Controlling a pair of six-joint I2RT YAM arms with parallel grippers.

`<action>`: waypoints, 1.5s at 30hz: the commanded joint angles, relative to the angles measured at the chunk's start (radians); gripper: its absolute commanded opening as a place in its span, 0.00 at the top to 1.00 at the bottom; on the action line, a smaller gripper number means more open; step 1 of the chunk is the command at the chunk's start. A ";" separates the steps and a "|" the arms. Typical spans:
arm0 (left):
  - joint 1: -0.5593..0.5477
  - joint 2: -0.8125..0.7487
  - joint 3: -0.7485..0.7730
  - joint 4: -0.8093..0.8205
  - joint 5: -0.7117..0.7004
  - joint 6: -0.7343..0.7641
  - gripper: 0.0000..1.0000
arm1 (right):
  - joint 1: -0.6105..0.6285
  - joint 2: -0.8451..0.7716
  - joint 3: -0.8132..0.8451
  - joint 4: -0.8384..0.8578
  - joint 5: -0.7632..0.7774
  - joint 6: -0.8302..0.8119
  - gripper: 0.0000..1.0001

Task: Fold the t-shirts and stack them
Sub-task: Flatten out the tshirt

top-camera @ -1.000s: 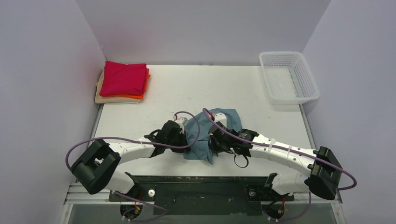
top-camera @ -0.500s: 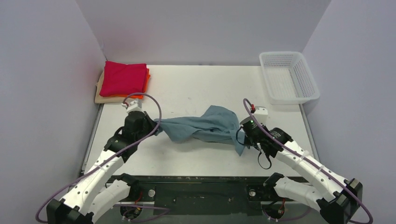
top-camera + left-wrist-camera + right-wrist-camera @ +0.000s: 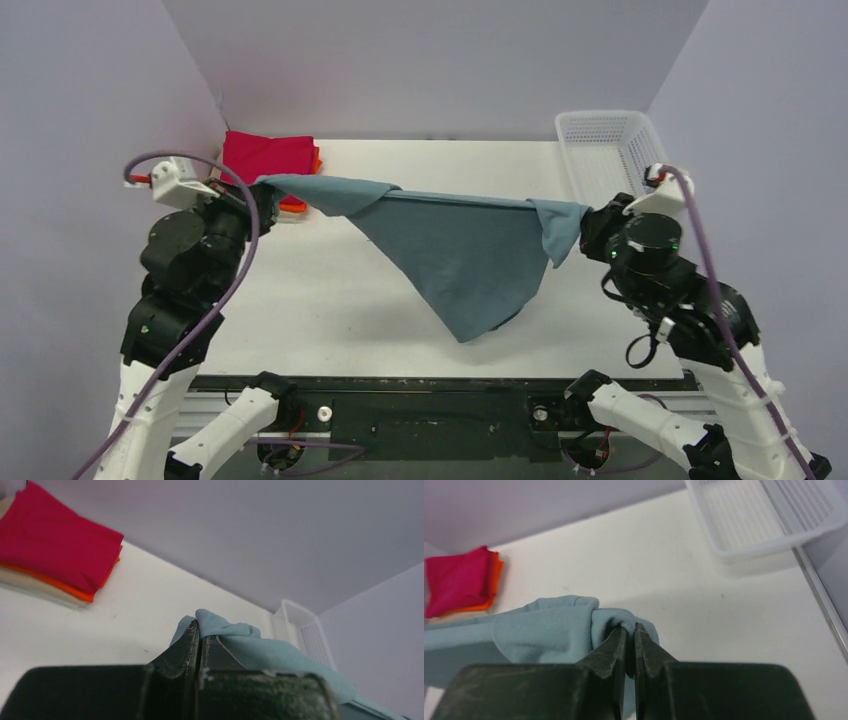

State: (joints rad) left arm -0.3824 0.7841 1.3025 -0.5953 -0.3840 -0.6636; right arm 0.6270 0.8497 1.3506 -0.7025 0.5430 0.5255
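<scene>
1. Top external view: the teal shirt hangs above the middle of the bench. Its upper edge is pulled taut from 9 o'clock to 3 o'clock, and its body sags to a point toward 6 o'clock. Whether that tip touches the surface cannot be told.
2. The left claw is clamped on the shirt's end at 9 o'clock, and the right claw is clamped on the end at 3 o'clock. Each wrist view shows fingers pressed together on bunched cloth.
3. The shirt looks light, soft and limp. It will likely drape and wrinkle, and it is not fragile. A thin pinch could slip under a harder pull.
4. The best hold is probably two corners of one edge, so the cloth lies flat when lowered. The cloth looks gathered at each claw, not held by a clean corner.
5. The folded stack sits in the 11 o'clock corner, red on top, then orange, then beige.
6. The bench is white, matte and smooth, with a few faint marks. A white mesh basket stands at 1 o'clock. Pale walls close in the left, far and right sides.
</scene>
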 commanded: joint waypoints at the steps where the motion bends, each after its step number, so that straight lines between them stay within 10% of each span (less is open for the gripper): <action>1: 0.020 -0.008 0.228 0.030 -0.092 0.100 1.00 | -0.023 -0.027 0.190 0.004 -0.033 -0.142 1.00; 11: 0.019 0.030 0.428 0.004 0.024 0.144 1.00 | -0.023 0.056 0.483 0.021 -0.461 -0.170 1.00; 24: 0.035 0.264 0.254 0.058 -0.023 0.118 1.00 | -0.039 0.256 0.387 0.031 -0.238 -0.254 1.00; 33: 0.244 0.536 0.369 0.108 0.330 0.079 1.00 | -0.190 0.450 0.482 0.082 -0.280 -0.341 1.00; 45: 0.260 0.239 -0.551 0.192 0.383 -0.157 0.90 | -0.095 0.224 -0.503 0.237 -0.558 -0.147 0.86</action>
State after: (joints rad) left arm -0.1318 1.0626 1.0050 -0.4129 -0.0174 -0.6876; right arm 0.4625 1.0649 1.0698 -0.5056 0.0704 0.2661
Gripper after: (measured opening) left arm 0.026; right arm 0.056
